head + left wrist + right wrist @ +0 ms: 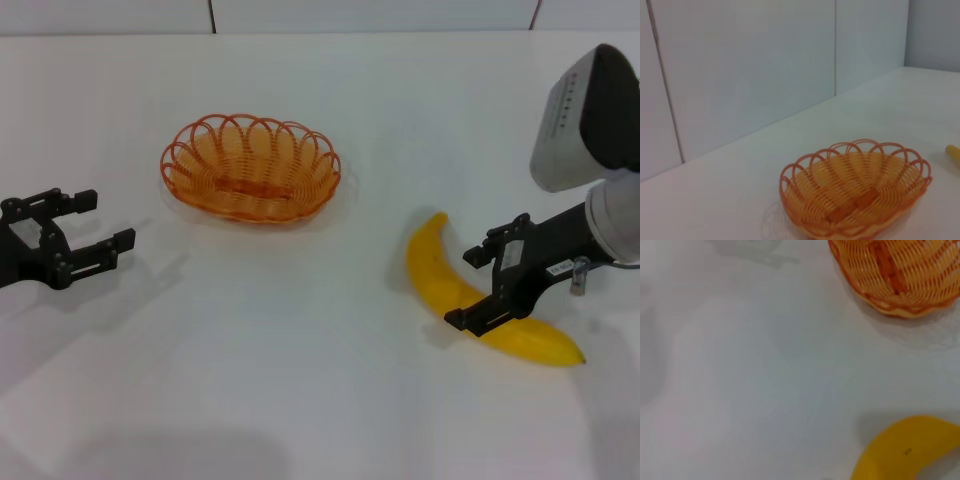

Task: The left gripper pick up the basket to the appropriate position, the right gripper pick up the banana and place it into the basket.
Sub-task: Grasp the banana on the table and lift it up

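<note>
While the basket (251, 168) lies empty toward the far left with the open left gripper (78, 232) well apart at the left edge, the open right gripper (487, 285) is above the banana (470, 293) at right, still needing to lower around it before closing.
</note>
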Action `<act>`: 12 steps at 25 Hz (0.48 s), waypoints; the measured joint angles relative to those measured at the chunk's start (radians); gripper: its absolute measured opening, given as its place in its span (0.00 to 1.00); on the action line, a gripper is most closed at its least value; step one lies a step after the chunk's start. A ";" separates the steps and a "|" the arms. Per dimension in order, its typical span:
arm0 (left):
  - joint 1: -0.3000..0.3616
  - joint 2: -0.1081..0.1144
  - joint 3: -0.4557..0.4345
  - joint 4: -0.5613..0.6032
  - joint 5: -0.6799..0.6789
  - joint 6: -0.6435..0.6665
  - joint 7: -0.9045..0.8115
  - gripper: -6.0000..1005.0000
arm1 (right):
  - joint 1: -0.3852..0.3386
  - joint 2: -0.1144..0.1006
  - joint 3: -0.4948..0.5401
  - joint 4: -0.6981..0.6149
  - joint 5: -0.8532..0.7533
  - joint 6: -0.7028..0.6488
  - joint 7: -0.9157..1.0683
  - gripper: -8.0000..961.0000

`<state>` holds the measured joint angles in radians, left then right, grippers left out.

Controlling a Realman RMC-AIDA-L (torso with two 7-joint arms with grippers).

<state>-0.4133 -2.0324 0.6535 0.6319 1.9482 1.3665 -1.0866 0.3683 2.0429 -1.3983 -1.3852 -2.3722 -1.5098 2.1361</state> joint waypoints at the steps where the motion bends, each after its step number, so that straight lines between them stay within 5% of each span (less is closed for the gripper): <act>1: 0.000 0.000 0.000 0.000 0.000 0.000 0.000 0.73 | 0.005 0.000 0.000 0.013 -0.001 0.003 -0.001 0.87; 12: -0.001 0.000 0.000 0.000 0.000 0.000 0.001 0.73 | 0.083 -0.002 -0.022 0.167 -0.027 0.078 -0.007 0.85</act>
<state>-0.4143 -2.0326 0.6535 0.6319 1.9482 1.3667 -1.0860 0.4510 2.0406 -1.4206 -1.2184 -2.3992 -1.4314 2.1292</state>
